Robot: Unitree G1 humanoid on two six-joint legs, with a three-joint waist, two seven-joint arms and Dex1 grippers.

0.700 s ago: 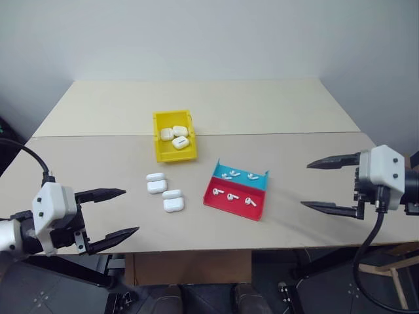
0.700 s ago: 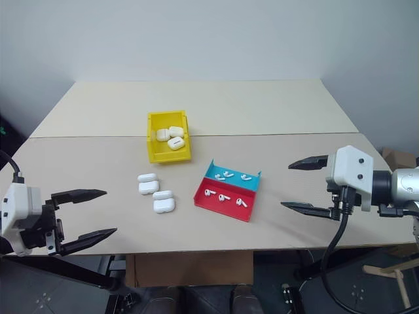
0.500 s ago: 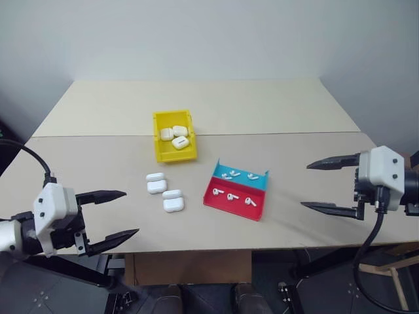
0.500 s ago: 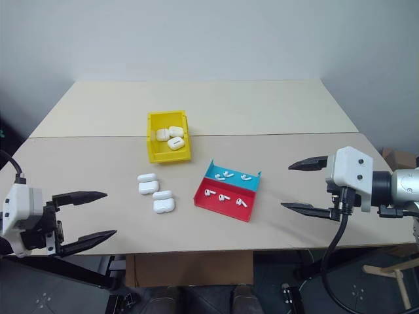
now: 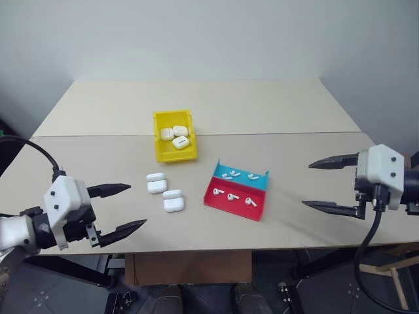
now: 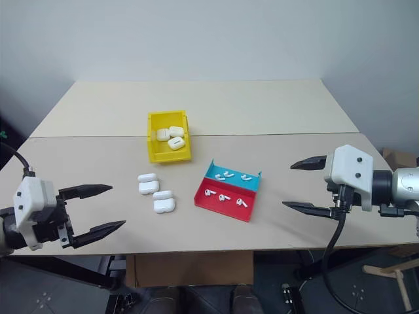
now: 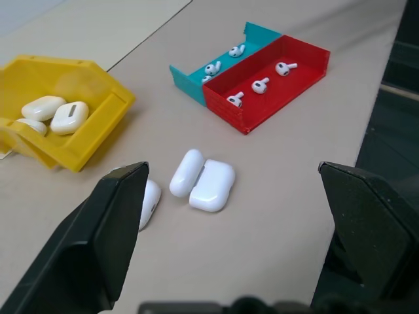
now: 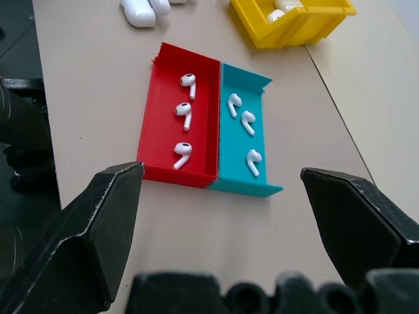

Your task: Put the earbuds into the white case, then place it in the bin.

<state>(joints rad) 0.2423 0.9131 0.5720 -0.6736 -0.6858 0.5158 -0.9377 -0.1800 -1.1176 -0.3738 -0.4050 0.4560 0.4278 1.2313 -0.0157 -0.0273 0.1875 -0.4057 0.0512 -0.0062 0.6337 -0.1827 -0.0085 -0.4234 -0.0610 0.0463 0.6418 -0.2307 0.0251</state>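
Note:
Several earbuds (image 5: 232,195) lie in a flat red-and-blue tray (image 5: 230,210) near the table's front middle, three in each half. Two white cases lie with lids open left of the tray: one (image 5: 173,201) nearer the tray, one (image 5: 156,182) closer to the bin. The yellow bin (image 5: 159,141) stands behind them and holds three white cases (image 5: 174,135). My left gripper (image 5: 137,206) is open at the front left, pointing toward the cases and apart from them. At the front right, clear of the tray, my right gripper (image 5: 306,186) is open too.
The tan table (image 5: 216,104) is two boards joined by a seam behind the bin. Bare surface lies between the tray and my right gripper. The front edge runs just below both grippers.
My left gripper has edged a little inward toward the cases. The right gripper and the things on the table have stayed put.

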